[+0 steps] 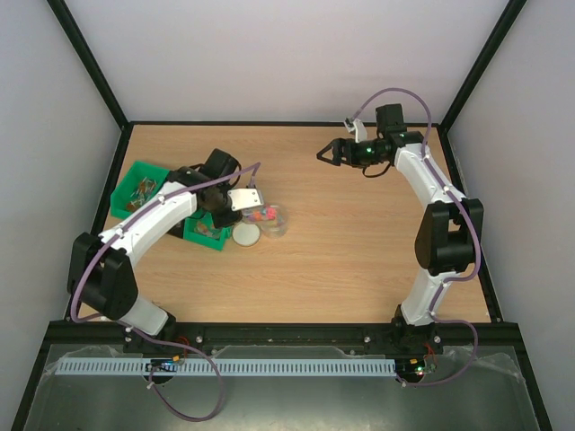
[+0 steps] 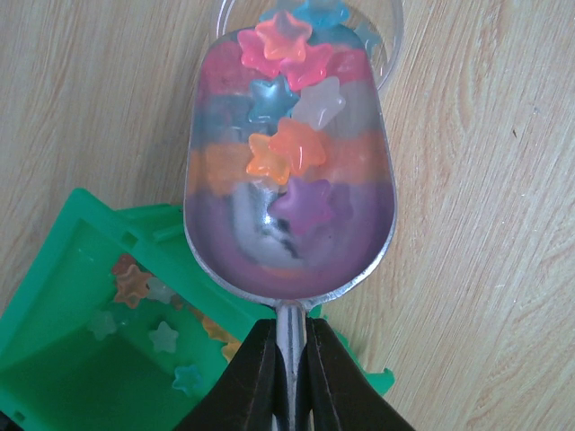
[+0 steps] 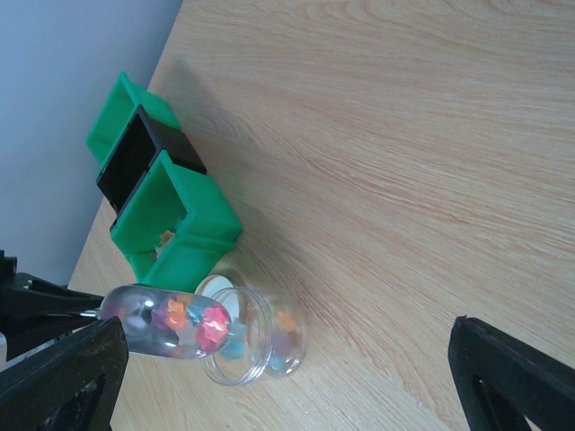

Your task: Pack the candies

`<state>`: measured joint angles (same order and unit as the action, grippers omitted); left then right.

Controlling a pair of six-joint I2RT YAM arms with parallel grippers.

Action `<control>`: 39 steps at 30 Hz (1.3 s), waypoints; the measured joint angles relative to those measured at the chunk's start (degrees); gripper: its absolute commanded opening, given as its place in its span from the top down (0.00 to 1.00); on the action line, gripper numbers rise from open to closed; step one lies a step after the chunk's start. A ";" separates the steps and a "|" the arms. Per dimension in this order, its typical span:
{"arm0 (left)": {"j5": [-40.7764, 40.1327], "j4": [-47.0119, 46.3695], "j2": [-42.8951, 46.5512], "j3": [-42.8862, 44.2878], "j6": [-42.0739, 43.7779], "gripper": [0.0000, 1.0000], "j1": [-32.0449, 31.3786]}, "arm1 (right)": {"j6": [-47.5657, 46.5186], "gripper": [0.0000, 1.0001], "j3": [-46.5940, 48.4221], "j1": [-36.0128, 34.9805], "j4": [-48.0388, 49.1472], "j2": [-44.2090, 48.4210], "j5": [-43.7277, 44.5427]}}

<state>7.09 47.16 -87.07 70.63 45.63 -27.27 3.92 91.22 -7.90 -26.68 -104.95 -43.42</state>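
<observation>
Top view: the left fingers [image 1: 244, 199] are clamped on the handle of the metal scoop [image 1: 255, 208], whose bowl reaches the mouth of the clear jar [image 1: 275, 221] on the desk [image 1: 359, 260]; the candies [image 1: 262, 214] show as coloured specks there; a whitish lid [image 1: 246, 235] lies flat just beside the jar; green bins [image 1: 139, 187] stand to the left, partly under the left arm; the right fingers [image 1: 325, 150] are spread wide with nothing between them, well apart from the jar.

Left wrist view: the two black fingers [image 2: 247, 382] pinch the scoop's thin stem; the scoop [image 2: 225, 242] carries star-shaped candies [image 2: 287, 148] in pink, blue, clear, orange and purple; its tip overlaps the jar's rim [image 2: 395, 40], with more stars inside; a green bin [image 2: 81, 269] at lower left holds further stars.

Right wrist view: the right fingers [image 3: 512, 373] stand far apart; between them, farther off, the loaded scoop [image 3: 144, 314] meets the jar [image 3: 269, 337]; a black box [image 3: 144, 157] sits between two green bins [image 3: 193, 220].
</observation>
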 measured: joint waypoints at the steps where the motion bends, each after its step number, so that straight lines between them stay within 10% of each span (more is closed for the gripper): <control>1: -0.22 0.42 -0.35 0.63 0.07 0.98 -0.11 | 0.00 0.01 0.04 0.00 0.00 0.00 0.00; 25: -3.08 7.72 -0.76 6.54 -0.94 0.98 -1.27 | 0.50 0.01 0.20 0.00 0.00 -0.39 -0.04; 39: -1.77 9.66 8.46 7.23 -13.27 0.98 16.76 | 0.96 0.01 0.20 0.00 0.02 -0.42 -0.66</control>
<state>5.32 56.82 -78.61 77.87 32.36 -10.50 4.89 91.42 -7.90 -26.65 -105.36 -44.07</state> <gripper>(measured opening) 0.082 0.986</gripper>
